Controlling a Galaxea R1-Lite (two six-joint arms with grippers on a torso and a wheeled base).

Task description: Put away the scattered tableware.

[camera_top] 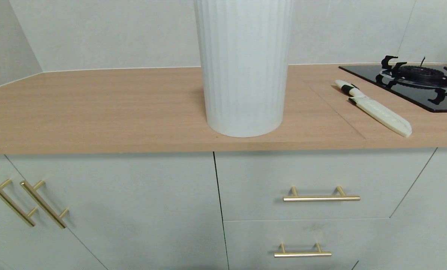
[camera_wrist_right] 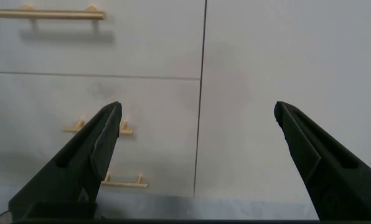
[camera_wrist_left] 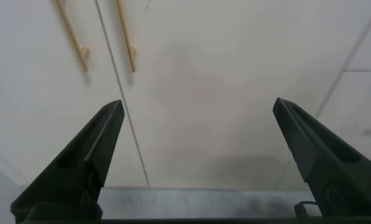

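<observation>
Spanning everything from side to side, what is that? (First)

A wooden countertop [camera_top: 96, 112] is running wall to wall, and pale cabinet fronts [camera_top: 133, 206] are filling the space beneath it. (Second)

And what is standing on it? (First)

A tall white ribbed container [camera_top: 244, 75] is standing upright near the front edge, about mid-counter. A black gas hob [camera_top: 414, 88] is sitting at the robot's right, by the back wall. (Second)

Where is the tableware lying? (First)

One knife [camera_top: 373, 108], pale with black bands on its handle, is lying flat on the countertop between container and gas hob. It is resting just beside the hob and well apart from the container, with its blade pointing toward the front edge. (Second)

What are the grippers doing? (First)

The left gripper [camera_wrist_left: 199, 102] is hanging with its fingers spread wide apart, facing cabinet doors [camera_wrist_left: 235, 93] with brass handles [camera_wrist_left: 125, 31] flanking the seam. The right gripper [camera_wrist_right: 198, 106] is gaping just as wide, facing drawer fronts [camera_wrist_right: 79, 43] that are carrying brass bar pulls [camera_wrist_right: 48, 14]. (Second)
</observation>
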